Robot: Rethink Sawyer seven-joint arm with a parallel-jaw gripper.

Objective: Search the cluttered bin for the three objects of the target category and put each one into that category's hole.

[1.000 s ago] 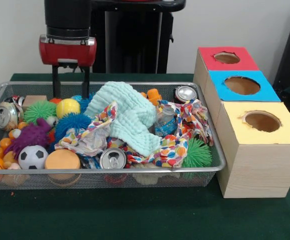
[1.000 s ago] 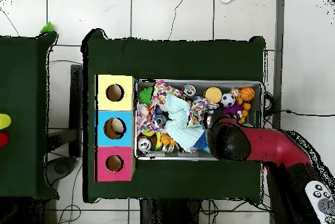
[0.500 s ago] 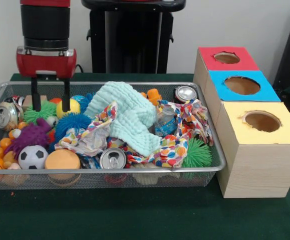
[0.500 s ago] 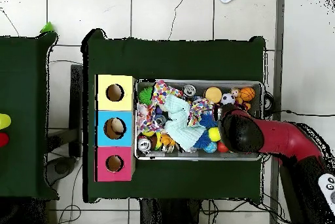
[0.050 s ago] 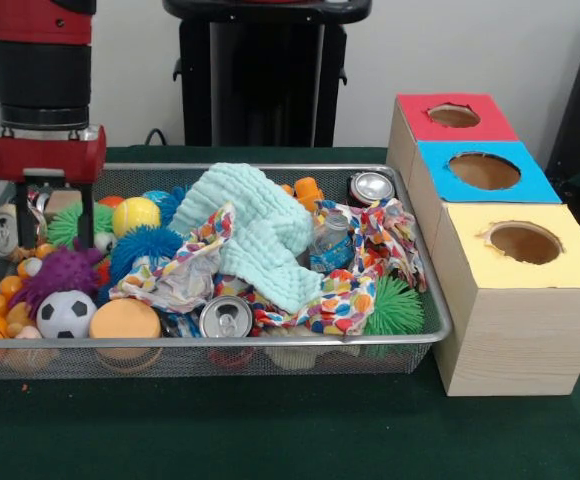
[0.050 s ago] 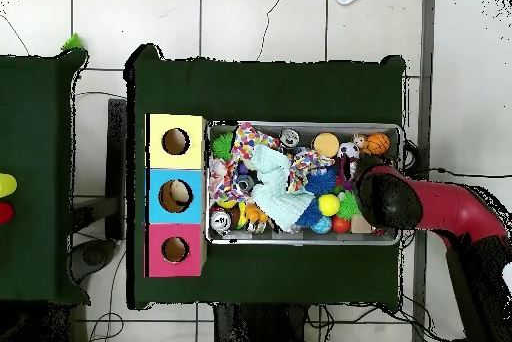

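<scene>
Cans: one (image 5: 10,229) at bin's (image 5: 270,352) far left beside the spread fingers of gripper (image 5: 54,237), nothing grasped; one (image 5: 225,318) near front rim, one (image 5: 371,186) far right corner. Mint cloth (image 5: 255,232) mid-bin. Red (image 5: 454,116), blue (image 5: 484,171), yellow (image 5: 523,243) holes in boxes right.

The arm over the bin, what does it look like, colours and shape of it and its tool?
A thick round arm, red at the top, then a black cylindrical wrist with a grey ring, ending in a red block-shaped housing. The tool has two thin, straight black fingers hanging from that housing. In the overhead view the arm shows as red with a black rounded end.
</scene>
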